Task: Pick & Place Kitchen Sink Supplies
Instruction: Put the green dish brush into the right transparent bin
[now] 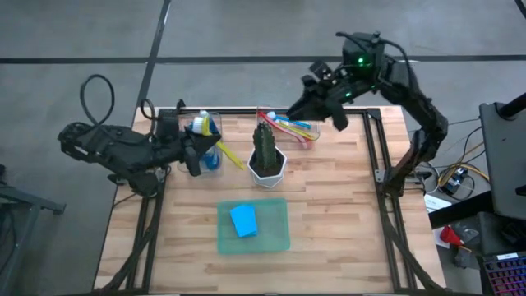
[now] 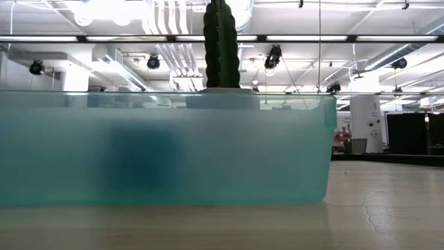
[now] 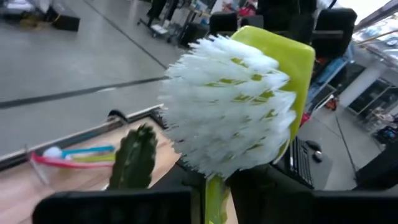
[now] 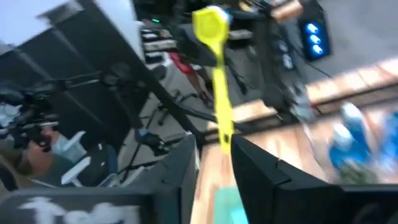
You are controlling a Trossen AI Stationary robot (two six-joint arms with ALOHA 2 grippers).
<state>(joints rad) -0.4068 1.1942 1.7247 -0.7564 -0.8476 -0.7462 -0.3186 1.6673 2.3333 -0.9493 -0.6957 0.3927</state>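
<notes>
While both arms hover over worktop (image 1: 345, 205) rear edge, we see one holding a yellow brush: left pincer (image 1: 194, 154) clamped on brush with white bristles (image 3: 227, 115), right pincer (image 1: 335, 116) empty. We judge brush light, stiff, slick; best held mid-handle.

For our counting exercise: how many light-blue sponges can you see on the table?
1: the sponge lies in the green bin. Others may be hidden under the arms.

You have open board along the near edge and right side of the table (image 1: 345, 214). The cactus (image 1: 265, 148) blocks the middle; the green bin (image 1: 275, 234) lies before it, brushes (image 1: 288, 127) behind.
</notes>
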